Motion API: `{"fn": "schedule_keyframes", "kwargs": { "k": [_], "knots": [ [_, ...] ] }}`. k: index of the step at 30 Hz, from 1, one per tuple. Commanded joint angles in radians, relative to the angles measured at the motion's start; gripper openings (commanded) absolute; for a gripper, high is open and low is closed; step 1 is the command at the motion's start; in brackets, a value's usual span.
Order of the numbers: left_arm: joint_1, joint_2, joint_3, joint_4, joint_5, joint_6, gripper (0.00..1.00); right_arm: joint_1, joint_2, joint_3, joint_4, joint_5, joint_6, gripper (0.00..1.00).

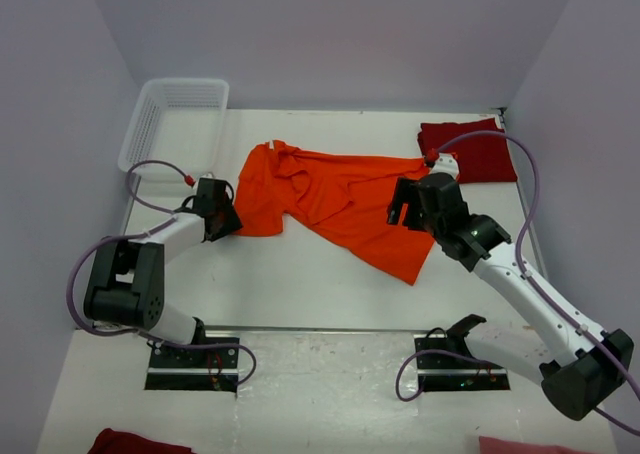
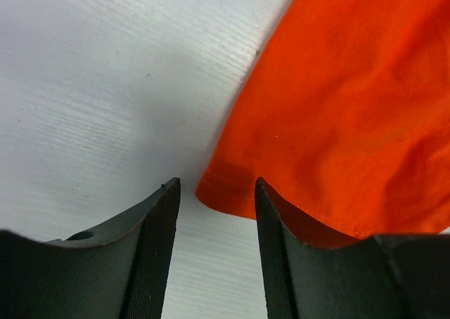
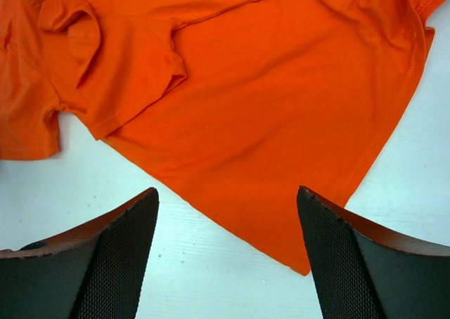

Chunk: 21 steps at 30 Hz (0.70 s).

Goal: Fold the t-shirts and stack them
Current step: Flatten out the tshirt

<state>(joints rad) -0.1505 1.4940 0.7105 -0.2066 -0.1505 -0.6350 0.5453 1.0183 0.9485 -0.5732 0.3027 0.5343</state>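
While the left fingers (image 2: 140,263) and right fingers (image 3: 105,263) gape empty, the orange t-shirt (image 1: 340,199) lies rumpled.

White table top (image 1: 300,284) fills the centre of the top view; fine parallel ridges show on it in the left wrist view. A seam line (image 1: 330,327) crosses it low in frame. Plain pale lilac-grey walls: back wall (image 1: 330,34) along the top, left wall (image 1: 50,154) and right wall (image 1: 590,124) slanting toward the upper corners. Light even, diffuse; shadows soft.
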Motion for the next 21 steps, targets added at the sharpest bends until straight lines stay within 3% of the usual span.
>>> {"fn": "schedule_keyframes", "kwargs": {
  "k": [1,7,16,21],
  "knots": [
    [0.011,0.040,0.020,-0.013,-0.046,0.001,0.48,0.005,-0.018,-0.010,0.019,0.015,0.010,0.80],
    [0.011,0.092,0.038,-0.017,-0.073,0.000,0.40,0.005,-0.032,-0.019,0.018,0.016,0.018,0.81],
    [0.000,0.120,0.023,-0.011,-0.027,0.012,0.39,0.005,-0.029,-0.019,0.007,0.046,0.021,0.82],
    [-0.050,0.088,0.015,-0.046,-0.081,0.008,0.38,0.007,-0.055,-0.019,0.015,0.042,0.029,0.82]
  ]
}}
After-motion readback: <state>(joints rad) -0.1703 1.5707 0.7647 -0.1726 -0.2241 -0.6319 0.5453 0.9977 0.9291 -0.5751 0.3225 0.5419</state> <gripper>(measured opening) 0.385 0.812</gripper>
